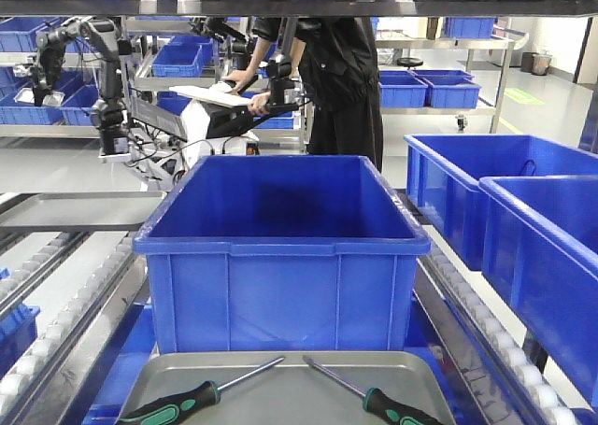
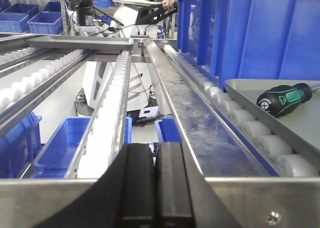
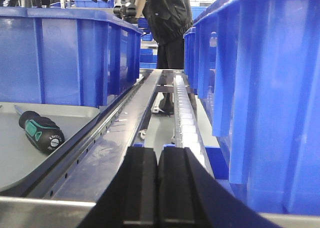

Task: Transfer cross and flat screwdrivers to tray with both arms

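Both black-and-green screwdrivers, left (image 1: 199,393) and right (image 1: 374,399), lie on the grey metal tray (image 1: 280,364) before the blue crate (image 1: 280,247); left gripper (image 2: 154,185) and right gripper (image 3: 157,188) are closed, empty, the task apparently done.

The bottom edge of the front view is cutting off my tray (image 1: 280,374) and the right screwdriver's handle (image 1: 397,409). The picture edges are cropping the person (image 1: 341,79) at the head. Both screwdriver tips are reading too small to tell cross from flat.
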You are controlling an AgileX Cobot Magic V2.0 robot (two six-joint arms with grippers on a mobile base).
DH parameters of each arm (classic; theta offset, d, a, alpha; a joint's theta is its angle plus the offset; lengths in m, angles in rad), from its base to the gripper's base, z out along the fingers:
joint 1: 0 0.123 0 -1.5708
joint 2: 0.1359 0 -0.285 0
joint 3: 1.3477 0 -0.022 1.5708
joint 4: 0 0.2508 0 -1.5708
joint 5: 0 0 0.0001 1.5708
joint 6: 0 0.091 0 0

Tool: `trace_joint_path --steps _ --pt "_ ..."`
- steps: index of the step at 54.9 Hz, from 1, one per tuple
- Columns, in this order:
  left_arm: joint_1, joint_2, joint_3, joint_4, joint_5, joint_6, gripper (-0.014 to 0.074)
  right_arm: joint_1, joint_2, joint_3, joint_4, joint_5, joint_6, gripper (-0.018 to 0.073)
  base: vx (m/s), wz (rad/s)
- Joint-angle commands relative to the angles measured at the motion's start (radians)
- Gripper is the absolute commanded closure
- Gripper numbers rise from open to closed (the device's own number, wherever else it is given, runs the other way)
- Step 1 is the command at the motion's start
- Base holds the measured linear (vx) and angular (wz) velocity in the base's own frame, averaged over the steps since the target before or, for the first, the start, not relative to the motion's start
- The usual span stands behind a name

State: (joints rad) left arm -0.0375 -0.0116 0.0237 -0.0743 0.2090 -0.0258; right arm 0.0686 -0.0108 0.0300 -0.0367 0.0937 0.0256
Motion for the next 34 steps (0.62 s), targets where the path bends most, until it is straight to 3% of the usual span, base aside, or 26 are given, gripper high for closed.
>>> trace_joint_path --steps 1,34 --pt "-0.001 -0.003 -0.028 -0.002 -0.083 -0.006 0.0602 -0.001 -0.005 0.008 -0.007 -0.08 0.001 0.0567 0.0 0.0" --pt "-0.001 -0.003 -0.028 -0.002 -0.083 -0.006 0.0602 -0.001 -0.005 0.008 -0.007 -0.073 0.001 0.0567 0.0 0.0"
